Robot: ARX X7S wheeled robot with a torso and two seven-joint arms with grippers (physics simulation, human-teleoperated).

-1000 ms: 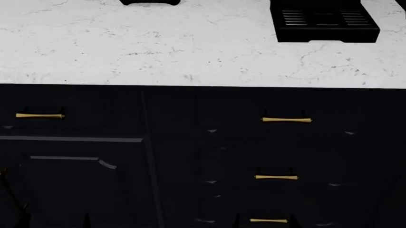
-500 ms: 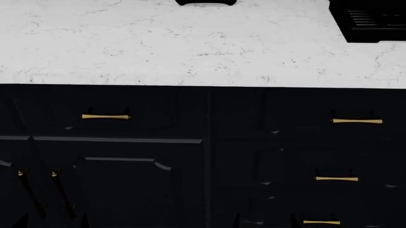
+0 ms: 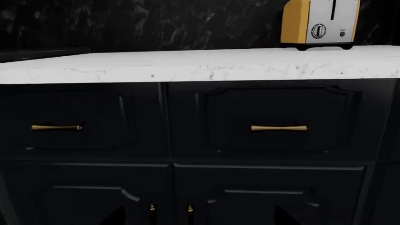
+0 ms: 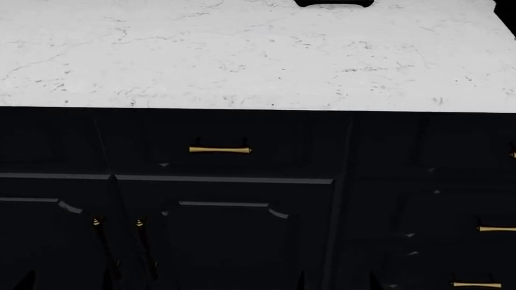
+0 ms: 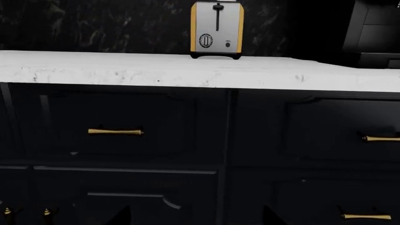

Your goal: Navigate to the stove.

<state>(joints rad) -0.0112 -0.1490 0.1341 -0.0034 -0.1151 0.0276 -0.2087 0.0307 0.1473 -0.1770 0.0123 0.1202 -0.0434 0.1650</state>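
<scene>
Only the ends of the two tools show. In the head view the left tool and the right tool each appear as a pair of small black points at the lower edge. Each wrist view shows its own tool, left and right, the same way. The fingertips are matt black, wedge-shaped, tapering to a sharp tip, plain and unmarked. Too dark to tell finer detail.
</scene>
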